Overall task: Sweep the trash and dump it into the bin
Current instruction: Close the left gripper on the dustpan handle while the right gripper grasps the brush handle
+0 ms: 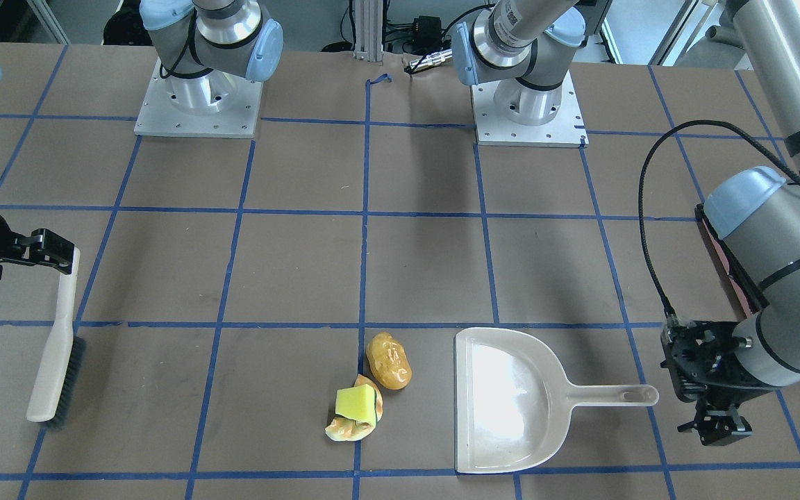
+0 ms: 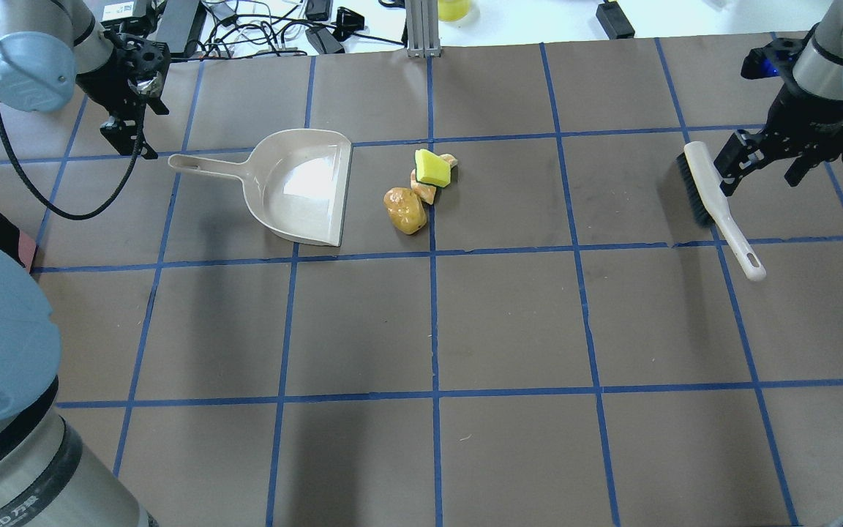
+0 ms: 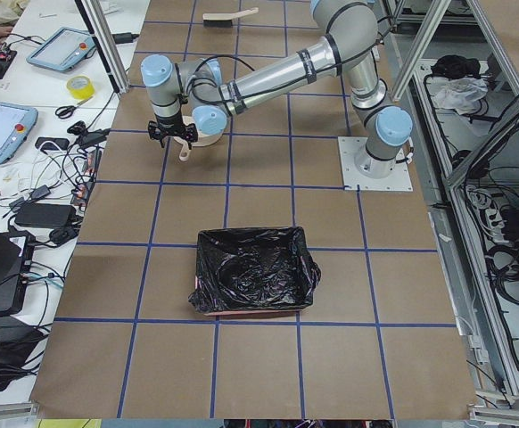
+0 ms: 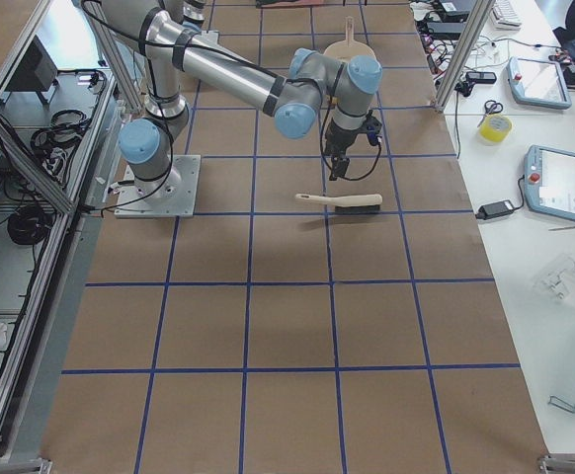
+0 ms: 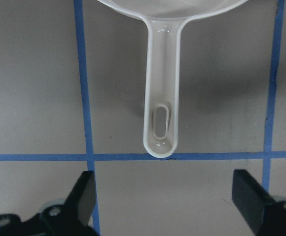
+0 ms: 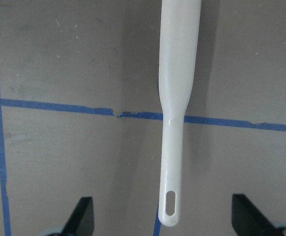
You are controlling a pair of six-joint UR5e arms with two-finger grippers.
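Over the far row of the table (image 2: 509, 322), hovering with the left gripper (image 5: 167, 196) spread wide just short of the slotted tip of the dustpan (image 2: 297, 187) handle, gripping nothing; likewise hanging with the right gripper (image 6: 163, 216) spread wide astride the handle end of the brush (image 2: 714, 205), not closing on it. Finding the trash (image 1: 372, 389) lying in a tight cluster just beside the dustpan's open lip, not touching it, well apart from the brush. Finding the bin (image 3: 255, 272) sitting at the table's left end, well apart from the dustpan. Judging the step in hand to be picking up both tools, with nothing swept yet. For doing it well, probably: advancing the left gripper along the handle so as to be clamping the straight shaft rather than the tip; centring the handle between the fingers before closing; descending straight, avoiding nudging the dustpan into the trash. Taking the brush further up the handle, nearer the bristles, for firmer control. Later, likely pressing the lip flat on the table while stroking toward it, and watching the glossy lump (image 1: 388, 361), probably prone to rolling aside.
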